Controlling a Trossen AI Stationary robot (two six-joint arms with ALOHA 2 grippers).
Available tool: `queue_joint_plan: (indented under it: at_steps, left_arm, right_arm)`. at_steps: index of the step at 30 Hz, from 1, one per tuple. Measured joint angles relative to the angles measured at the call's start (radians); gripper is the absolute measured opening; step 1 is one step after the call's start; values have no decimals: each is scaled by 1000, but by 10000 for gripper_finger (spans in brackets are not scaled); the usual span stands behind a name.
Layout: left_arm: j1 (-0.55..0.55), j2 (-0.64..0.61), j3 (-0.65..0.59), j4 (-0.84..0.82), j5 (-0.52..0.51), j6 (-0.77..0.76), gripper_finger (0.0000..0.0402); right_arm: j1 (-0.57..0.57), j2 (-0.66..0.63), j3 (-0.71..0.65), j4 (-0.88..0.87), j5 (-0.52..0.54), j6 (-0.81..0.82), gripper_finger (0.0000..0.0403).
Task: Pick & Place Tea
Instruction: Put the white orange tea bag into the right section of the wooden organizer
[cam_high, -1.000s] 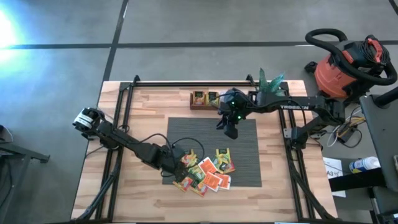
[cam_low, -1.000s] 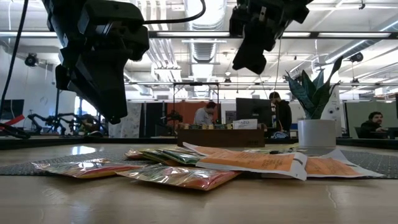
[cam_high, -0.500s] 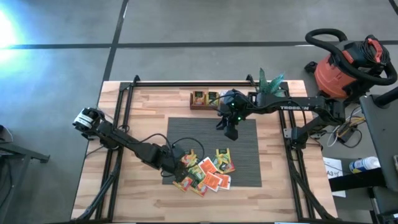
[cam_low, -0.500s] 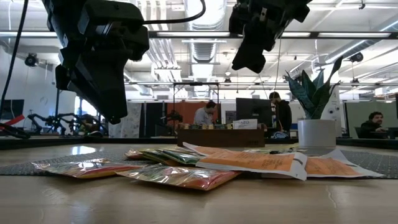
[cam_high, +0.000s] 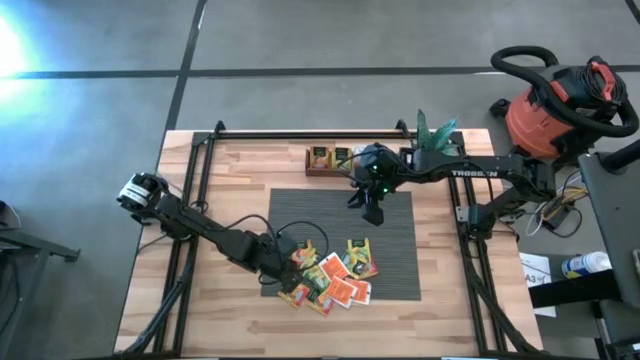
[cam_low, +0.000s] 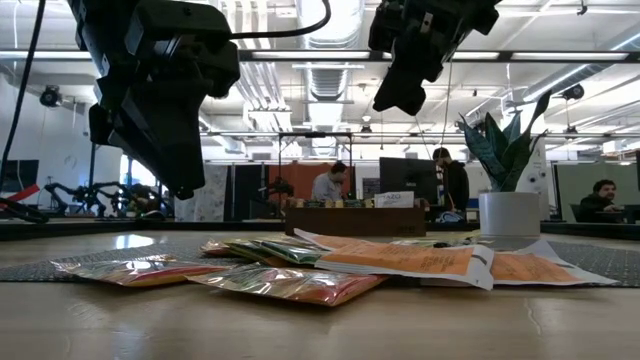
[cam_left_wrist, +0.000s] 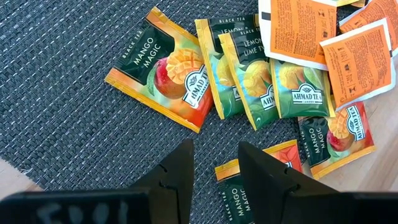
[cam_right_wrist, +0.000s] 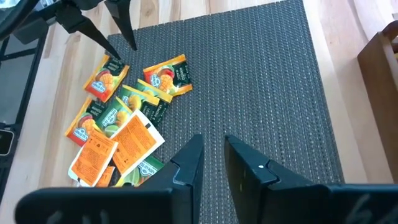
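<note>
The wooden counter (cam_high: 230, 180) carries everything, framed by a black rail. At its middle lies the grey ribbed mat (cam_high: 395, 250), likely there as a working surface that lets flat packets be gripped. Along the far edge sits the long dark wooden tray (cam_high: 322, 158) with a few packets in it, which looks like the place the tea is meant to go. A potted plant (cam_high: 436, 133) stands beside it, out of the way.

The tea sachets (cam_high: 335, 278) lie in a loose, overlapping heap at the mat's near edge, some spilling onto bare wood; the left wrist view shows mango and lemon-lime packets face up and orange ones face down.

The left hand (cam_left_wrist: 214, 168) hangs just above the heap's edge, pointing down, its fingers parted with a clear gap and nothing between them. That reads as a pose ready to drop onto one sachet, probably the mango packet (cam_left_wrist: 163, 78) lying apart from the rest, since a lone one is easier to pinch.

The right hand (cam_right_wrist: 213, 158) hovers over the mat's far part, near the tray, well apart from the heap. Its fingers stand slightly parted, a narrow gap showing and nothing held, so it seems to wait.
</note>
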Motion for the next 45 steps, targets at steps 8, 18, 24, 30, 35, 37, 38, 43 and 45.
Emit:
queue_joint_plan:
  at_steps: [8, 18, 24, 30, 35, 37, 38, 43, 45]
  left_arm:
    - [0, 0, 0, 0, 0, 0, 119]
    - [0, 0, 0, 0, 0, 0, 119]
    - [0, 0, 0, 0, 0, 0, 119]
    - [0, 0, 0, 0, 0, 0, 119]
    - [0, 0, 0, 0, 0, 0, 119]
    - [0, 0, 0, 0, 0, 0, 119]
    - [0, 0, 0, -1, 0, 0, 119]
    - [0, 0, 0, 9, 4, -76, 119]
    - [0, 0, 0, 27, 10, -196, 119]
  right_arm:
    - [0, 0, 0, 0, 0, -3, 63]
    - [34, 0, 0, 0, 0, 51, 63]
    - [88, 0, 0, -1, 2, 54, 63]
    - [101, 0, 0, 2, 49, 58, 63]
    - [101, 0, 0, 33, 52, 52, 63]
    - [101, 0, 0, 39, 52, 49, 63]
    - [101, 0, 0, 42, 52, 46, 63]
    - [101, 0, 0, 49, 52, 24, 63]
    - [101, 1, 0, 49, 52, 4, 63]
